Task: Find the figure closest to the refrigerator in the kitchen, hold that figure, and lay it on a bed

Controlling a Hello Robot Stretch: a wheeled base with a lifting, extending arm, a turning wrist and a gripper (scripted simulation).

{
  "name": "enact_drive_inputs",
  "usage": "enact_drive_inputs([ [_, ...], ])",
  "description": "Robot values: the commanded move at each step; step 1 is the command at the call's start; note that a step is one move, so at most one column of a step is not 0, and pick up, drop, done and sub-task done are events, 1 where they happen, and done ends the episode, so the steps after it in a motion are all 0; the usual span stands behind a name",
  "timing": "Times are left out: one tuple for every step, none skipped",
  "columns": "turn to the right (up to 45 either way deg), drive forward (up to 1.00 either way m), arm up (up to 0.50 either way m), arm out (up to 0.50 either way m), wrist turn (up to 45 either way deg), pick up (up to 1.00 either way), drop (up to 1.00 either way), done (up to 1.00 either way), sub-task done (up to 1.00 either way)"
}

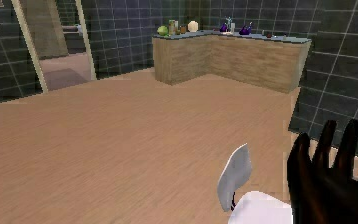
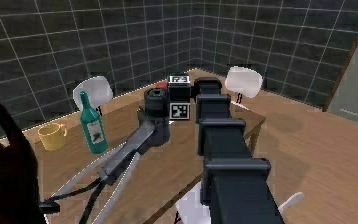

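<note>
Can't tell if gripper holds anythg; counter items (image 1: 193, 27) small: green, pale, purple.

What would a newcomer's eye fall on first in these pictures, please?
The dark arm stretching over the wooden table dominates the arm side view, with a green bottle and a yellow mug standing toward that view's left. In the forward view, a wooden corner counter stands against dark tiled walls across the floor.

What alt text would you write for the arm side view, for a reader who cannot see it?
A dark robot arm reaches over a wooden table, its gripper pointing lower left. A green bottle and a yellow mug stand at the table's left; two white chairs sit at its far edge, before dark tiled walls.
</note>
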Motion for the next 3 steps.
enact_drive_inputs([
  [0.0, 0.00, 0.00, -0.18, 0.0, 0.00, 0.00, 0.00, 0.00],
  [-27.0, 0.00, 0.00, 0.00, 0.0, 0.00, 0.00, 0.00, 0.00],
  [0.0, 1.00, 0.00, 0.00, 0.0, 0.00, 0.00, 0.00, 0.00],
])
